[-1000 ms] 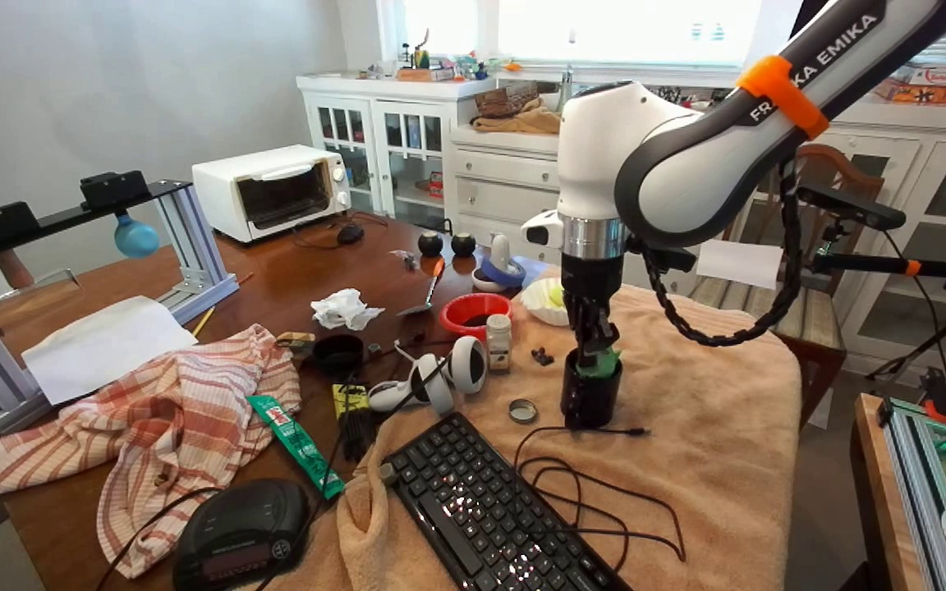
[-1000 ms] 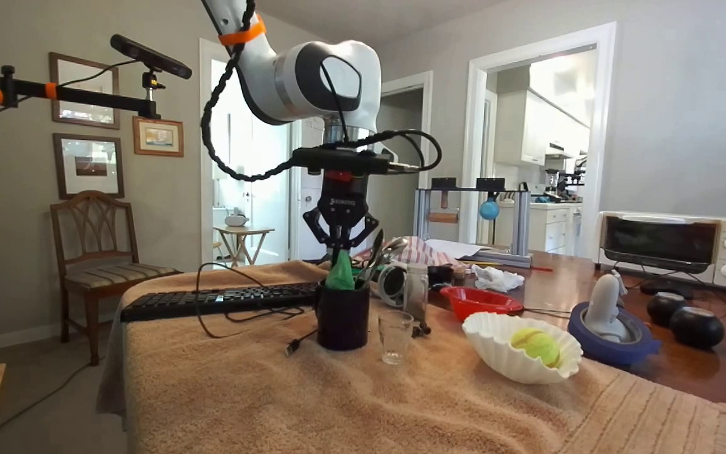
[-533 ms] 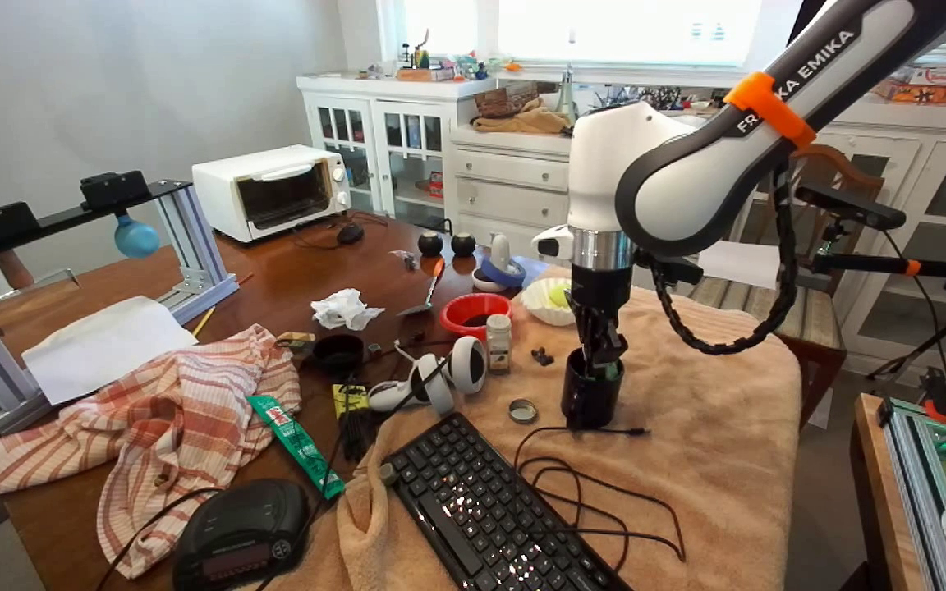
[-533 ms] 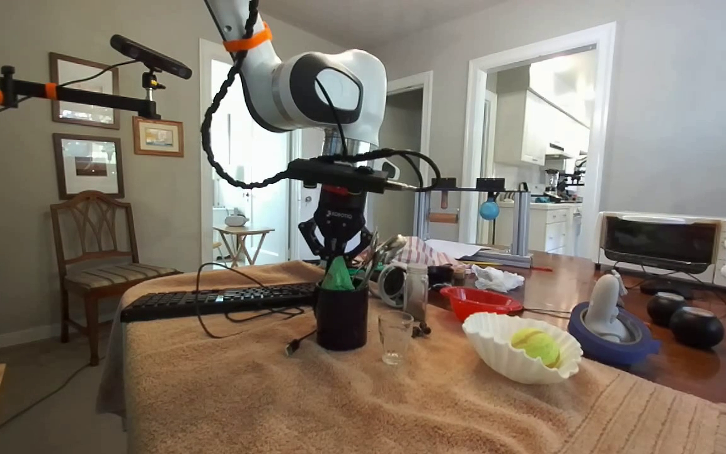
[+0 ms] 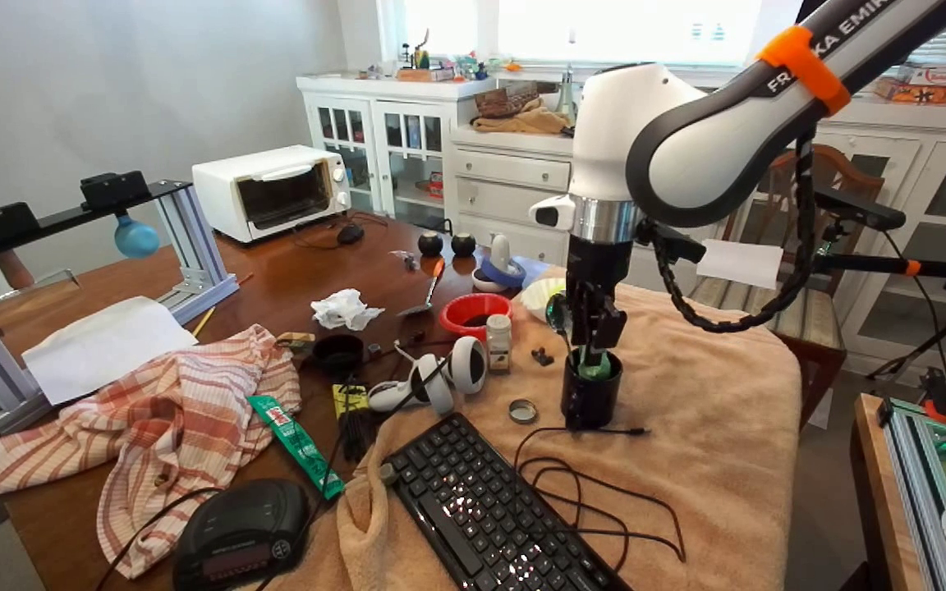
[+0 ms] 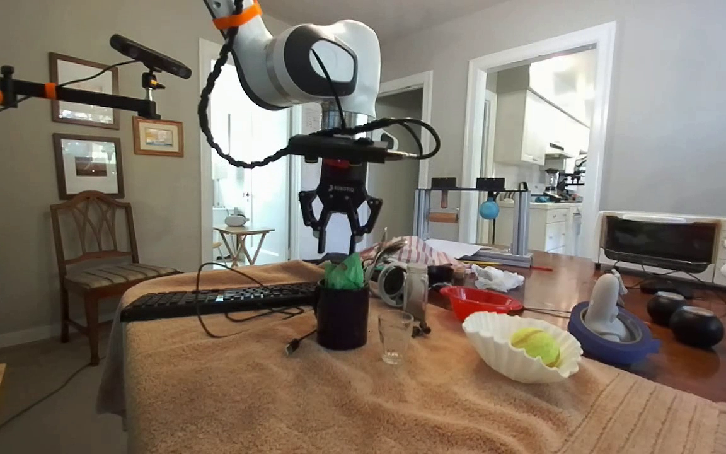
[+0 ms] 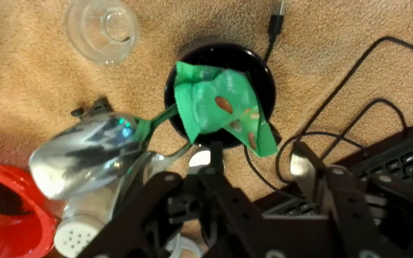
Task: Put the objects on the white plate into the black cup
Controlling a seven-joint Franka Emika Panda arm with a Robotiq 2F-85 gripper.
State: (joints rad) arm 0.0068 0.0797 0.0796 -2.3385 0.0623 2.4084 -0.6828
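Straight below my gripper [image 6: 338, 248] stands the black cup [image 6: 341, 321], upright on the towel. A crumpled green packet [image 7: 210, 104] lies across the cup's mouth, partly inside, one corner overhanging the rim. In the wrist view the jaws are apart with nothing held between them, and the fingertips sit just past the cup's edge. Spoons [image 7: 84, 154] lean out of the cup on one side. The white plate, a fluted dish [image 6: 495, 362], carries a round yellow-green object [image 6: 536, 345]; in an exterior view the arm mostly covers that object.
A small clear glass [image 6: 394, 340] stands close beside the cup, with a shaker [image 6: 416, 293] behind it. The red bowl [image 6: 479, 304] sits farther back. A black keyboard [image 5: 489, 501] and its looped cable [image 5: 637, 533] lie on the towel near the cup.
My gripper lowered toward the cup, then rose. Its jaws have opened and let go of the green packet, which now rests in the cup's mouth.
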